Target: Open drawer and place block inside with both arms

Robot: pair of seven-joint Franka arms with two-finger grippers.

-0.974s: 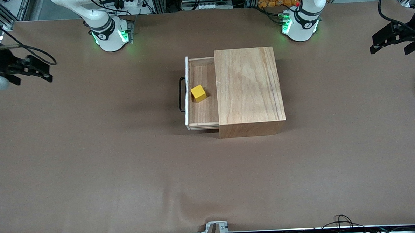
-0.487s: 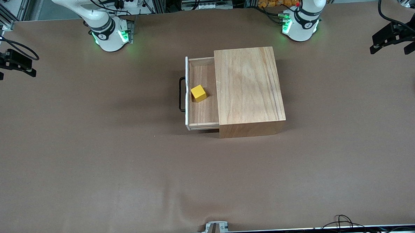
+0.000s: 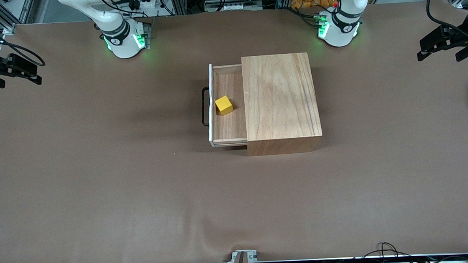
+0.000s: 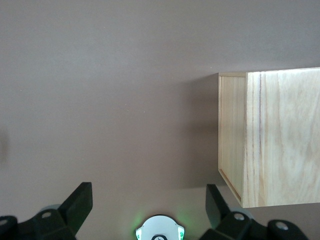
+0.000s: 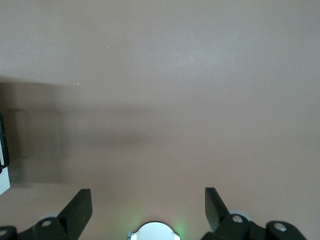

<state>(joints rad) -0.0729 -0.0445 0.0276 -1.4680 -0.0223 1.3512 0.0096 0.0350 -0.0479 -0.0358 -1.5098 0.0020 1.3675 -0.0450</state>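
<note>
The drawer [image 3: 229,125] stands pulled out of the light-wood box [image 3: 281,101], its black handle [image 3: 204,107] toward the right arm's end of the table. The yellow block [image 3: 223,105] lies inside the drawer. My right gripper [image 3: 32,72] hangs open and empty over the table's edge at the right arm's end; in its wrist view the gripper [image 5: 148,200] holds nothing and a sliver of the drawer front [image 5: 4,170] shows. My left gripper [image 3: 421,51] waits open over the left arm's end. Its wrist view shows the open gripper [image 4: 148,200] and the box's back corner [image 4: 272,137].
Brown cloth covers the table [image 3: 142,191]. The two green-lit arm bases [image 3: 125,39] [image 3: 338,28] stand along the edge farthest from the front camera. A small bracket [image 3: 243,257] sits at the nearest table edge, with cables beside it.
My right gripper has drawn away from the drawer toward its own end of the table, then nearly stopped. The left arm, drawer and block have not moved.
</note>
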